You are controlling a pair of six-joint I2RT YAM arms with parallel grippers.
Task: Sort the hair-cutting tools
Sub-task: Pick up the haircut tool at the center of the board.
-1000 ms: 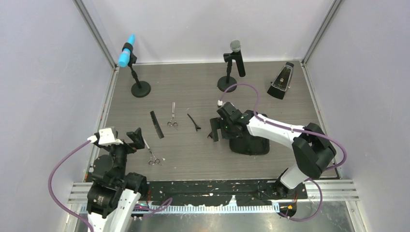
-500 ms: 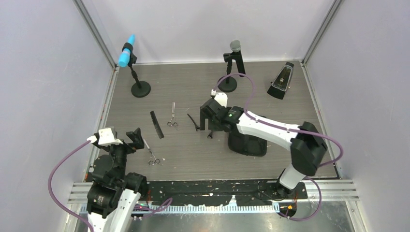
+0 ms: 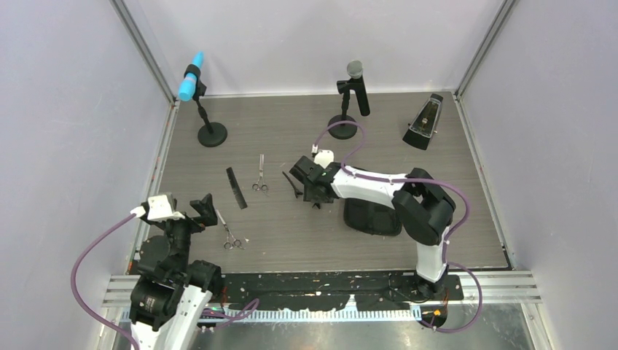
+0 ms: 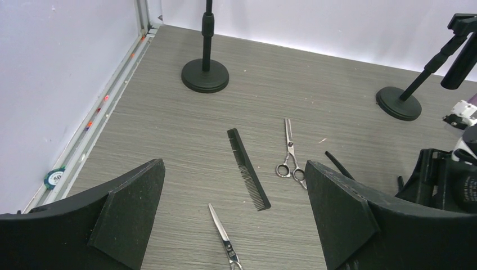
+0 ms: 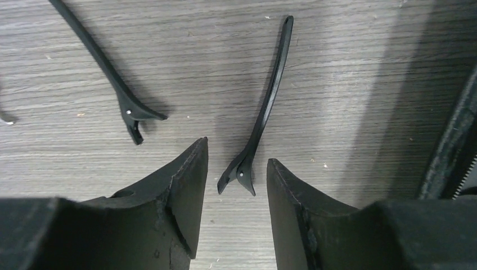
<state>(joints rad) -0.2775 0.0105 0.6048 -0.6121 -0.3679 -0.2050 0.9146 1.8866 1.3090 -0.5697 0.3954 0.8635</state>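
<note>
Two clips on the table (image 5: 360, 50): the left clip (image 5: 93, 55) lies free; the right gripper (image 5: 236, 160), half spread, straddles the right clip (image 5: 274, 87) at its hinged end, gaps both sides. Overhead, the wrist hides that one.

A microphone with a bright blue foam cap (image 3: 191, 84) stood on a round black base at the far left of the grey wood-grain tabletop (image 3: 291, 240). A black microphone with a grey mesh head (image 3: 355, 71) stood at far centre. A dark pyramid-shaped metronome (image 3: 423, 124) sat far right. A black rectangular zip case (image 3: 368, 219) lay right of centre. A small green-and-white round chip (image 4: 55, 178) rested by the left edge rail.
</note>
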